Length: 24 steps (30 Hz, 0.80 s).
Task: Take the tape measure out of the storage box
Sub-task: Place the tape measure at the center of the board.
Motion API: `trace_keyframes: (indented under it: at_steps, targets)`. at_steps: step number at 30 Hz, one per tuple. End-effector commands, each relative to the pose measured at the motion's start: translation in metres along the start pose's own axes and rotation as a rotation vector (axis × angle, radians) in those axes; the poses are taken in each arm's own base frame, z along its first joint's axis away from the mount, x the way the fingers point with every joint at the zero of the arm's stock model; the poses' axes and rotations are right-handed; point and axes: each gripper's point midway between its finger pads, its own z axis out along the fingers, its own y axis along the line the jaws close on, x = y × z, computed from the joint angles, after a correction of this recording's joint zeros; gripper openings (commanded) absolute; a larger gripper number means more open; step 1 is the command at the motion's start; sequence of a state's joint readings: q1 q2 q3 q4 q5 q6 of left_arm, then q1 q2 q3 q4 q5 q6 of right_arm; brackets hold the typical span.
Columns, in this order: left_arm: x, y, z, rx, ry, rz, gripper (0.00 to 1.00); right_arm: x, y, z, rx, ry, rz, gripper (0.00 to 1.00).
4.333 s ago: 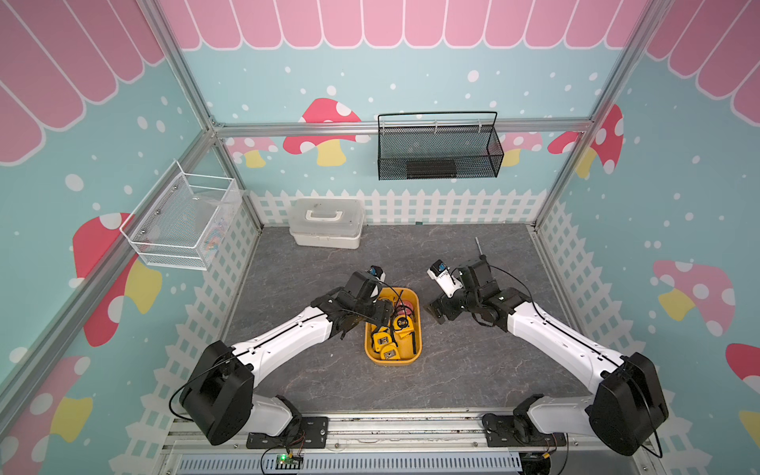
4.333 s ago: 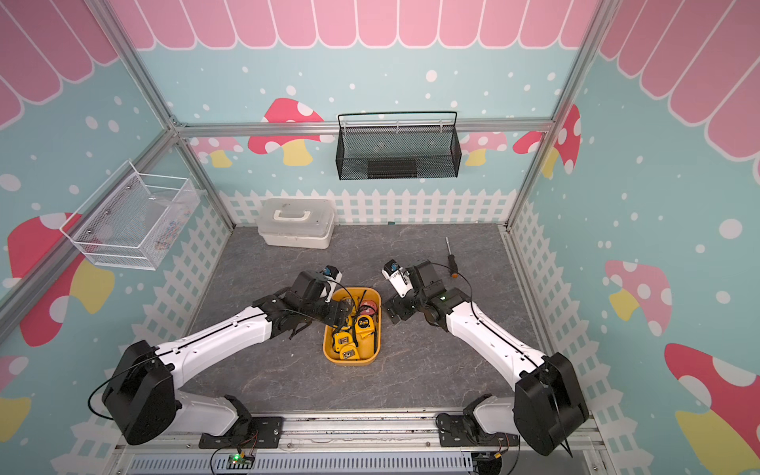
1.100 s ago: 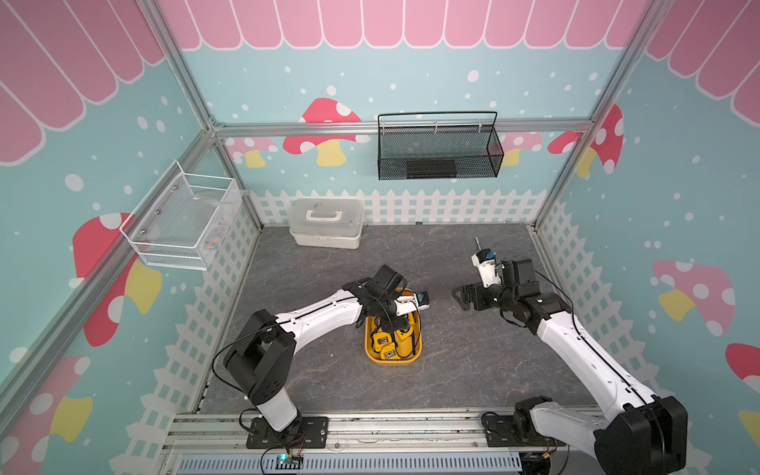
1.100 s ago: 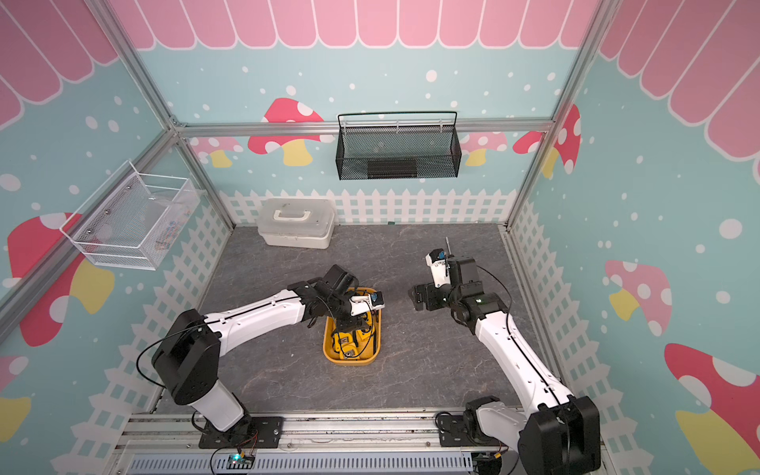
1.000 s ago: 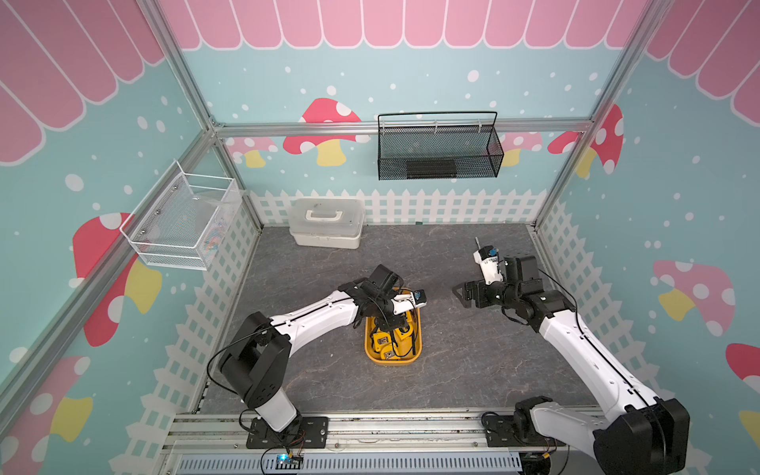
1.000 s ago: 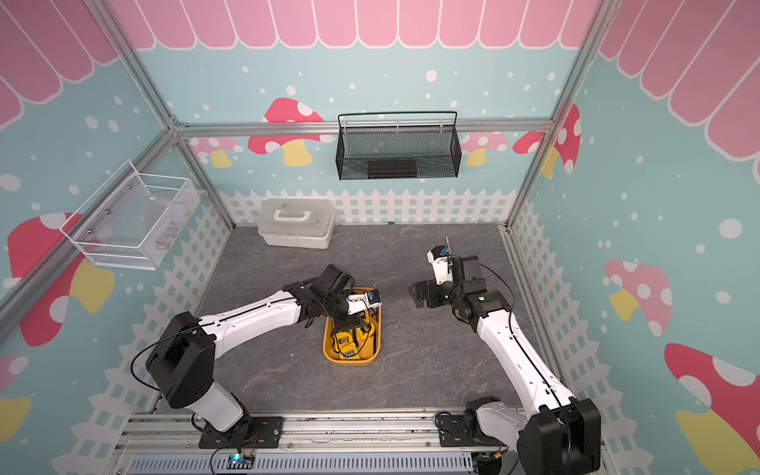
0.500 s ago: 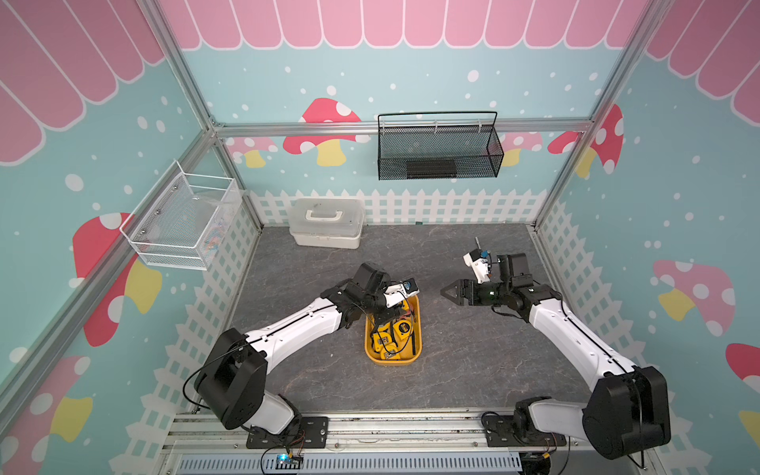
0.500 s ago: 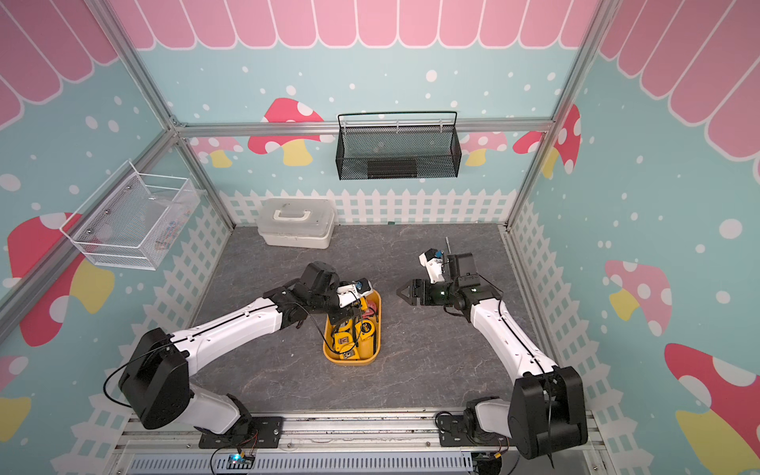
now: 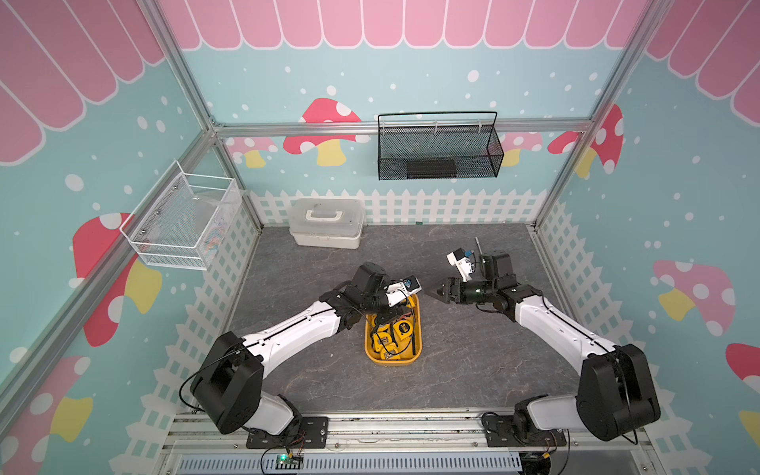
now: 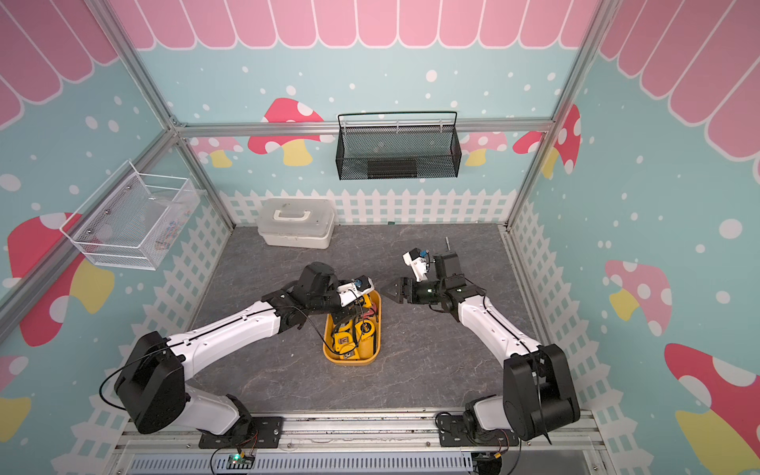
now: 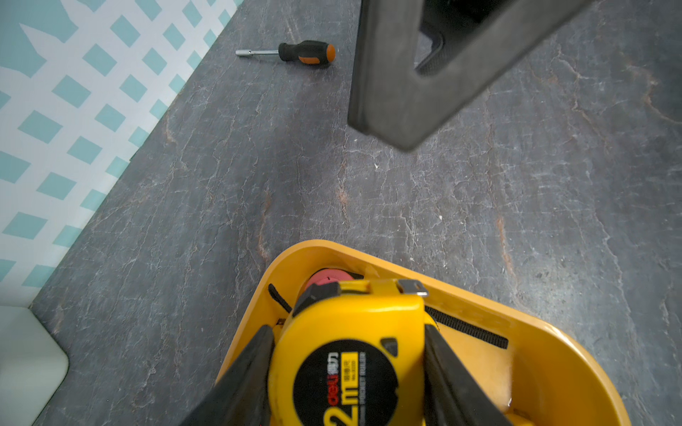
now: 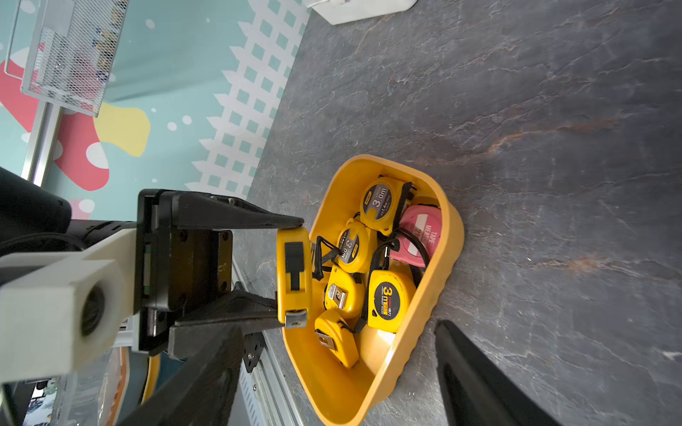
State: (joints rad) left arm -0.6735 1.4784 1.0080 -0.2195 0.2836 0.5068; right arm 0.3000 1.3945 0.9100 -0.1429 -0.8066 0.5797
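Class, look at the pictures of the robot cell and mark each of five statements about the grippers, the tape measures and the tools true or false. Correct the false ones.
1. The left gripper is clamped on a yellow tape measure. True.
2. The right gripper holds a tape measure. False: it is empty, its jaws apart, beside the storage box.
3. Every tape measure lying in the storage box is yellow. False: there is a pink tape measure among them.
4. A nut driver with a black and orange handle lies on the table, outside the box. True.
5. The white case stands open. False: its lid is closed.
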Motion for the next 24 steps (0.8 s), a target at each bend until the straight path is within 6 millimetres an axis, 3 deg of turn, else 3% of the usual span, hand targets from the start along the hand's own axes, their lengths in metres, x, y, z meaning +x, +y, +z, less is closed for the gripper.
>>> trace_keyframes:
  at_steps: [1, 24]
  targets:
    - [-0.021, -0.004, -0.006, 0.01, -0.083, -0.001, 0.49, 0.0, 0.006, 0.01, -0.042, 0.009, -0.002, 0.8]
    - [-0.034, -0.008, -0.001, 0.035, -0.138, -0.009, 0.5, 0.006, 0.025, 0.042, -0.142, 0.057, 0.003, 0.61]
